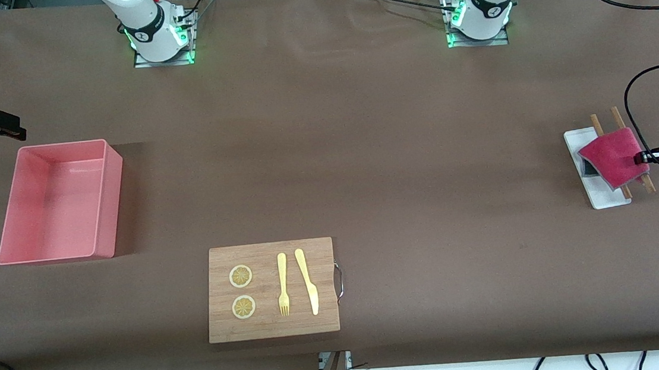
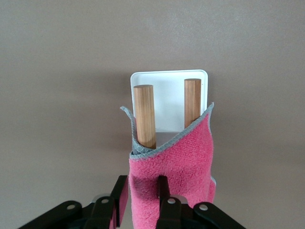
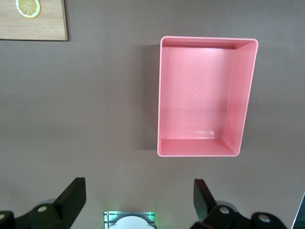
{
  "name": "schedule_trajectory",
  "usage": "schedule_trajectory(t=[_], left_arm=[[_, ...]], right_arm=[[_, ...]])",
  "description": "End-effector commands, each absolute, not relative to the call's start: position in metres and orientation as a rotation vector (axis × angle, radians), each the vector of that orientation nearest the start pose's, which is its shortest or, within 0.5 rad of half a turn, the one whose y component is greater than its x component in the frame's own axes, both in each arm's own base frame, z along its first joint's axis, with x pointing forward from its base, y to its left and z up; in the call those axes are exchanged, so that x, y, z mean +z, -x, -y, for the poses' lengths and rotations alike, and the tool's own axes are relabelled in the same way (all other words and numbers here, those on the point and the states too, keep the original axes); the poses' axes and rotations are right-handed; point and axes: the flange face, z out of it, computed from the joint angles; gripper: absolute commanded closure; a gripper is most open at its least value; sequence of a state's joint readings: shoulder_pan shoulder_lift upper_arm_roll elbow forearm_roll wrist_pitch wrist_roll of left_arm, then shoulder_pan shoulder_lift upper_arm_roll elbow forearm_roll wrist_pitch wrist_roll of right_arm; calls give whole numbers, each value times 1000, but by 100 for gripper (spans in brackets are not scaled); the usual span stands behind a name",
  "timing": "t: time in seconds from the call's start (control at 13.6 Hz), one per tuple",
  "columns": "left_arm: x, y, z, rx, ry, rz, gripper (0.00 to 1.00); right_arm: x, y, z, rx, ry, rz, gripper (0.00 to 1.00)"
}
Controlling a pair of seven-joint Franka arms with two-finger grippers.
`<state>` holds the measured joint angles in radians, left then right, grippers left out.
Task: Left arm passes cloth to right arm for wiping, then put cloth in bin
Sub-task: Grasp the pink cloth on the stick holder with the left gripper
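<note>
The magenta cloth (image 1: 613, 154) (image 2: 176, 162) is draped over two wooden rods (image 1: 598, 123) (image 2: 144, 114) on a small white tray (image 1: 605, 199) (image 2: 167, 90) at the left arm's end of the table. My left gripper (image 1: 642, 157) (image 2: 142, 180) is at the cloth's edge, and a fold of cloth fills the space between its fingers. The salmon-pink bin (image 1: 109, 186) (image 3: 245, 95) stands empty at the right arm's end. My right gripper (image 1: 5, 128) (image 3: 139, 186) hangs high beside the bin, open wide with nothing in it.
A wooden cutting board (image 1: 328, 304) (image 3: 33, 28) lies near the front edge, carrying two lemon slices (image 1: 241, 276), a yellow fork (image 1: 283, 284) and a yellow knife (image 1: 308, 279). Both arm bases stand along the edge farthest from the front camera. Brown table surface spans the middle.
</note>
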<state>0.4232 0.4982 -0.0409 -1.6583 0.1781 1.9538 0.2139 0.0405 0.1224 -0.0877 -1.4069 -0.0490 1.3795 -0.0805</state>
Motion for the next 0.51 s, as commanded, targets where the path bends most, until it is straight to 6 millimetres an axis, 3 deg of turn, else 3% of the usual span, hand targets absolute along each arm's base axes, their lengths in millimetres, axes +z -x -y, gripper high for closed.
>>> schedule_trajectory(t=[0.0,0.15,0.44], left_arm=[[307,-605,-258,345,3042,96,74],[307,-605,-258,345,3042,96,79],[308,-605,-258,343,3041,96,100]], right_arm=[[619,-570,32,239,3192,37,0],[619,-570,32,239,3192,37,0],[619,-570,32,239,3191,38,0]])
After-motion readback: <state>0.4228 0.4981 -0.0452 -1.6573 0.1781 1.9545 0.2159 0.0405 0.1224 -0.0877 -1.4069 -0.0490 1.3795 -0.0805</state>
